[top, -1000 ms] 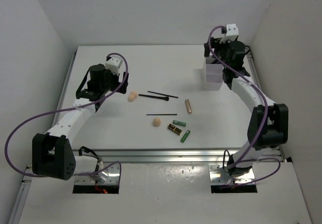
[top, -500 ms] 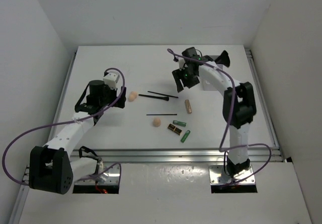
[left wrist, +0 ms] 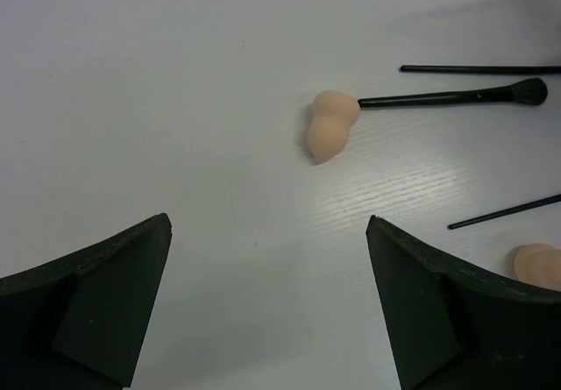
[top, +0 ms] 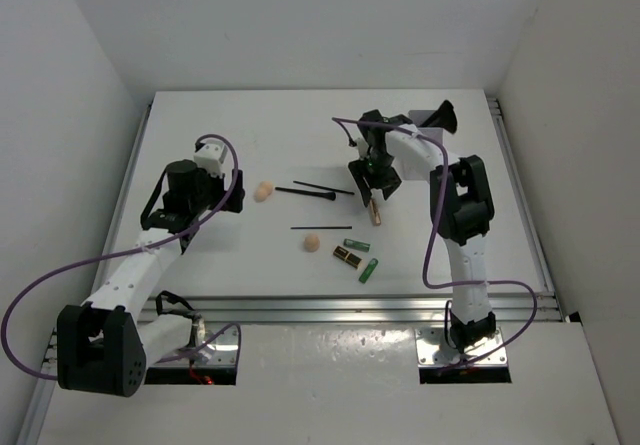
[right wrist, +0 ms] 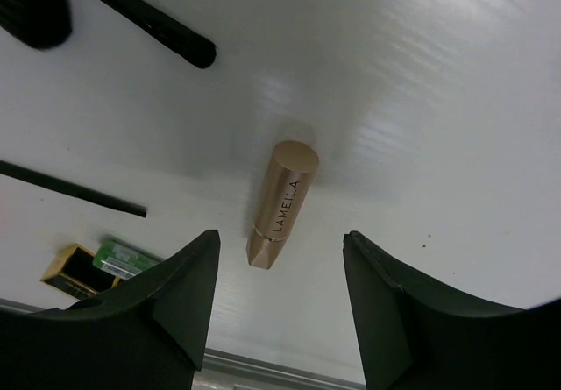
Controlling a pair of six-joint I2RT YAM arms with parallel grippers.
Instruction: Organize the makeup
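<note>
Makeup is all loose on the table, mid-frame in the top view: copper tube, sponge, brush, pencils, w/ the lipstick and green tubes a bit lower. Step in hand looks like grabbing the copper tube. The right gripper hangs right over it w/ fingers spread wide, one each side, not touching afaict. Next move prob = drop straight down, keep the tube centred btwn the fingers and close across its narrow side. It's round, so it could roll out. The left gripper is spread too, holding nothing, aimed at the sponge in the upper middle of its view but well short of it. Vs 1 s ago: right arm was up in the upper right of the top view, then swung left and down over the tube. Left arm slid a bit toward lower left. None of the makeup moved.
</note>
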